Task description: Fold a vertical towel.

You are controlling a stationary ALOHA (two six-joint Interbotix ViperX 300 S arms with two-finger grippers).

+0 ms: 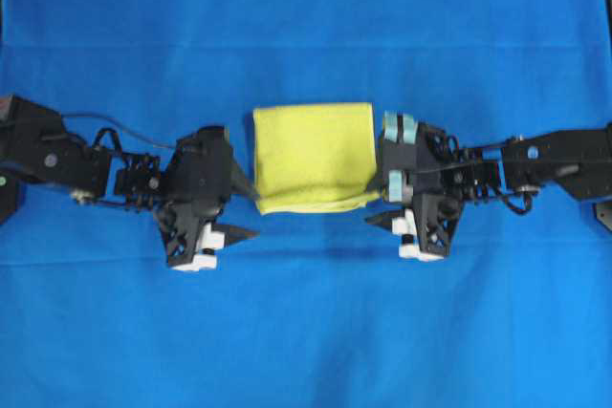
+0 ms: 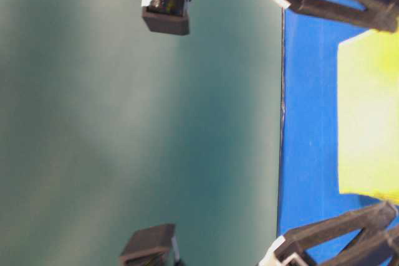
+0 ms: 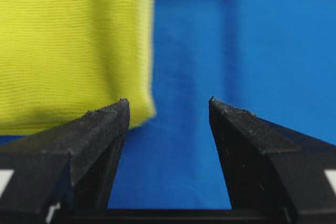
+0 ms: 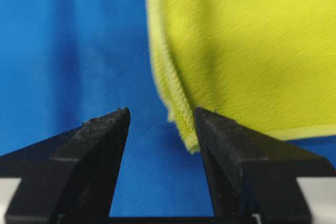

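- The towel [image 1: 313, 158] lies folded and flat on the blue cloth [image 1: 306, 35] that covers the surface, in the middle between the two end effectors.
- In the overhead view the towel looks almost square, and its lower edge shows more than one layer, a little uneven at the lower right corner.
- The left end effector [image 3: 167, 109] is open; its two black fingers stand apart and the towel's near corner reaches a little into the gap between them.
- Seen from the left wrist view, the towel [image 3: 73, 45] is ahead and to the left of this end effector, and its near corner comes just behind the left fingertip [image 3: 113, 114].
- The right end effector [image 4: 161, 116] is also open, with a clear gap between its fingers, and the towel's hemmed corner reaches into the gap.
- In the right wrist view the towel [image 4: 252, 51] is ahead and to the right of this end effector; its hemmed corner, with stacked layers, hangs just beside the right fingertip [image 4: 210, 121]. I cannot tell whether it touches.
- In the overhead view both end effectors [image 1: 244, 212] [image 1: 375, 209] are near the lower corners of the towel, one on each side.
- The table-level view is turned sideways and blurred; it shows the towel [image 2: 371, 116] on the blue cloth between dark arm parts.
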